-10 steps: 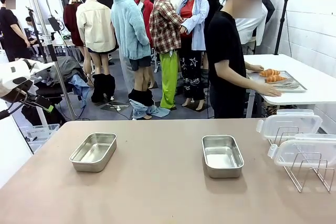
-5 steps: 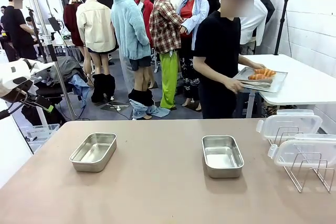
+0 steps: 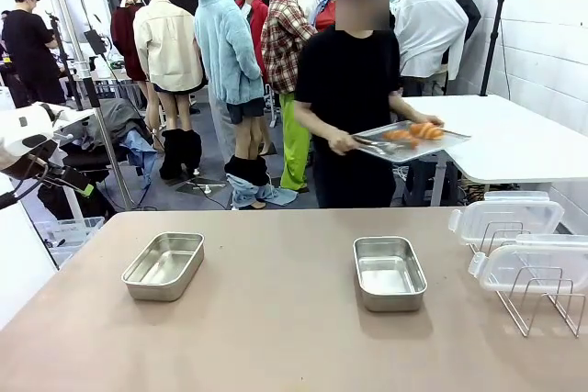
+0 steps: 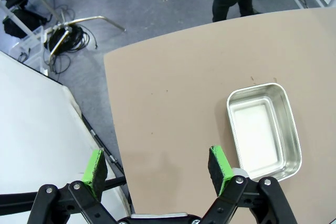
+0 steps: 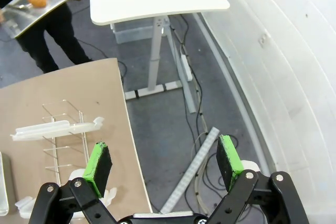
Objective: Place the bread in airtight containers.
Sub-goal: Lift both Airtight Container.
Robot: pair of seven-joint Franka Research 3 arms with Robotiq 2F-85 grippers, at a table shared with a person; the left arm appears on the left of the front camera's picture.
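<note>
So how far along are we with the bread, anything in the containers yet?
Nothing packed yet. Set up: both steel pans sit empty on the table, their clear lids off, on the wire rack. In hand: the person holds a tray with the two rolls beyond the far edge. The left gripper and right gripper are open and empty. Left: rolls into pans, lids on.

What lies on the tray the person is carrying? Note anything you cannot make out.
Two golden-brown rolls lie on the tray; a metal item beside them is too small to identify.
</note>
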